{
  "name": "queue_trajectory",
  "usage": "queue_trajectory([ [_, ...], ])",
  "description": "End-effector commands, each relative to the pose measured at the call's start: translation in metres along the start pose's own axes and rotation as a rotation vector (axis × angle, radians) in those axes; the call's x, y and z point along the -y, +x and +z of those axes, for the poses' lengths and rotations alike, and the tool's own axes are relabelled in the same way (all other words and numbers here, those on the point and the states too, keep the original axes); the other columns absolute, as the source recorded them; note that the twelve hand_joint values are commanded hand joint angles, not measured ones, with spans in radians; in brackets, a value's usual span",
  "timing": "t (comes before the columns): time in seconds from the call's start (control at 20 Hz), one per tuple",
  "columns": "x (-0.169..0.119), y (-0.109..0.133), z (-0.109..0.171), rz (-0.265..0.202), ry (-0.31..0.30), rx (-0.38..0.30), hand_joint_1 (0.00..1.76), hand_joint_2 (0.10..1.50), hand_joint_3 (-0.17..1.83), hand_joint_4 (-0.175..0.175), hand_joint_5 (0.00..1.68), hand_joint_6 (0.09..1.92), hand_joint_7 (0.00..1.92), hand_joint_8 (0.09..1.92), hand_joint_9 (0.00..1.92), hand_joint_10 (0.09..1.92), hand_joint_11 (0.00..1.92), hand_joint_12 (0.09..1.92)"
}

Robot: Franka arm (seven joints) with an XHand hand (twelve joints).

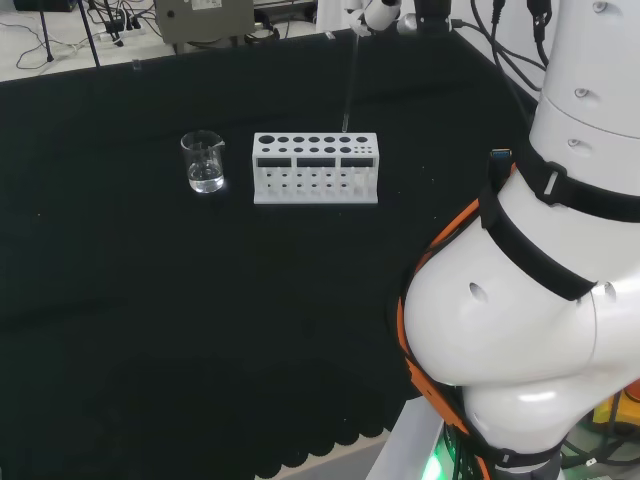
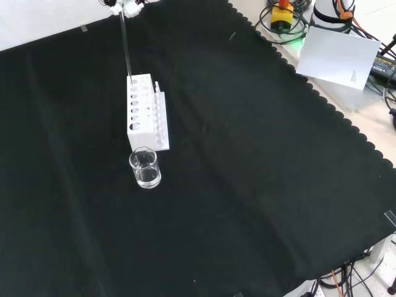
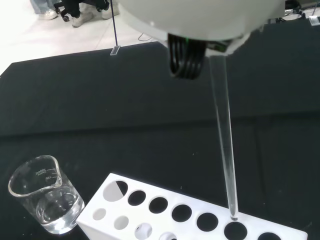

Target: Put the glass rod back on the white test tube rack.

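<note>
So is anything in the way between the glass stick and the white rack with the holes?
Nothing visible blocks it. The hand holds the glass rod upright, with its lower tip right at a hole in the top of the white test tube rack. The beaker stands off beside the rack's other end, clear of the rod.

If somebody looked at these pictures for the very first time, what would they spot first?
Probably the white rack full of round holes, bright against the black cloth. A long glass rod hangs from the robot hand with its tip just over a hole at one end of the rack. A small beaker holding a little clear liquid stands by the rack's other end.
</note>
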State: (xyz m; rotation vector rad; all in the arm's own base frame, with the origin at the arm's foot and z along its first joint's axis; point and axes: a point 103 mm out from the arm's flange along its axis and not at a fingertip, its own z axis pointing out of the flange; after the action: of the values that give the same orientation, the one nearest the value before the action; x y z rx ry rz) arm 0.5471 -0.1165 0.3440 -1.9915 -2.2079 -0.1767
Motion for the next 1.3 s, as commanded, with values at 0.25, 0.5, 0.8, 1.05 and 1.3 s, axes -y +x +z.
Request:
queue_trajectory([
  [0.25, -0.001, -0.007, 0.016, 0.018, 0.028, -0.005, 1.32, 0.60, 0.85, -0.175, 1.11, 0.80, 1.28, 1.01, 1.60, 0.95, 1.39, 1.07],
  [0.5, -0.005, -0.008, 0.026, 0.018, 0.048, -0.007, 1.32, 0.60, 0.85, -0.175, 1.11, 0.80, 1.28, 1.01, 1.60, 0.95, 1.39, 1.07],
  [0.8, -0.012, -0.012, 0.040, 0.018, 0.074, -0.014, 1.32, 0.60, 0.85, -0.175, 1.11, 0.80, 1.28, 1.01, 1.59, 0.95, 1.39, 1.07],
  [1.05, -0.018, -0.017, 0.060, 0.022, 0.113, -0.021, 1.32, 0.60, 0.85, -0.175, 1.11, 0.80, 1.28, 1.01, 1.59, 0.95, 1.39, 1.07],
  [1.3, -0.020, -0.016, 0.066, 0.016, 0.127, -0.019, 1.32, 0.60, 0.85, -0.175, 1.11, 0.80, 1.28, 1.01, 1.59, 0.95, 1.39, 1.07],
])
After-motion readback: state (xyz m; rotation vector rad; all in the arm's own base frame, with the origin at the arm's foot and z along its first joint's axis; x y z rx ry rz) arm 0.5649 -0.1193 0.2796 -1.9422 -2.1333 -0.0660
